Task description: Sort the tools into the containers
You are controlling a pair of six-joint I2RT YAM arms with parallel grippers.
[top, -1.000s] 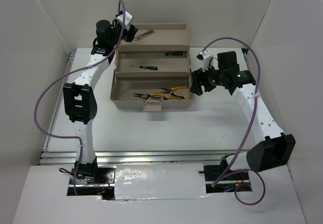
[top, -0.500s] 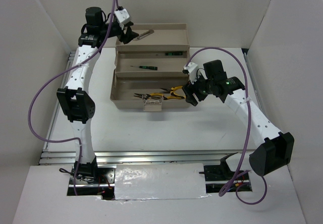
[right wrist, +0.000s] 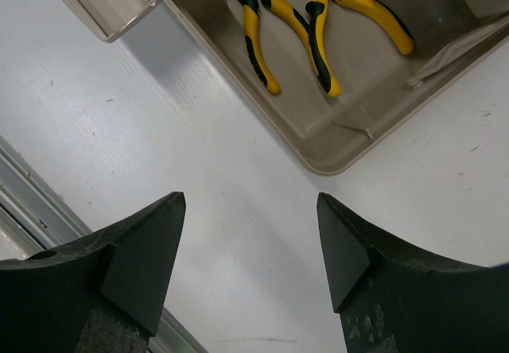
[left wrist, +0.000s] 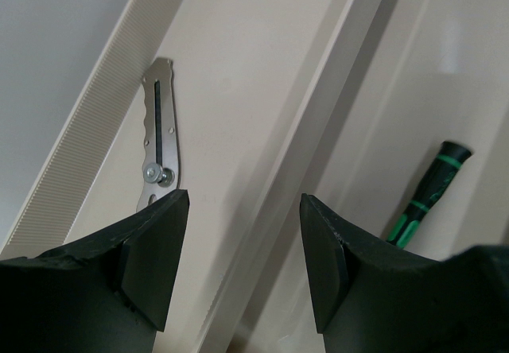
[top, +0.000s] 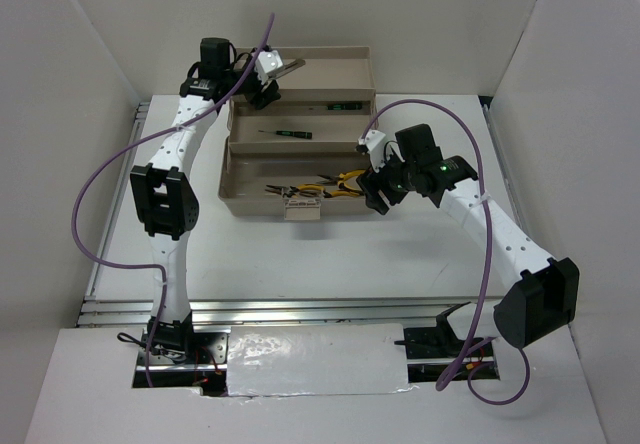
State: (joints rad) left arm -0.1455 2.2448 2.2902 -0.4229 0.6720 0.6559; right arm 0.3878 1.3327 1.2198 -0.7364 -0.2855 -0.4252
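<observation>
Toolbox (top: 300, 207) looks fully loaded! Left gripper (left wrist: 242, 202), open partway and empty, hangs over the top tier beside the grey tool (left wrist: 159, 138): best lift straight, clear of the rim. Right gripper (right wrist: 250, 202), wide and empty, hovers off the near corner. Count: three pliers (top: 335, 186) in the bottom tier, two screwdrivers (top: 285, 132), one grey tool.

Pliers (right wrist: 261, 47) in bottom tray (right wrist: 359, 79), screwdriver (top: 285, 132) above
</observation>
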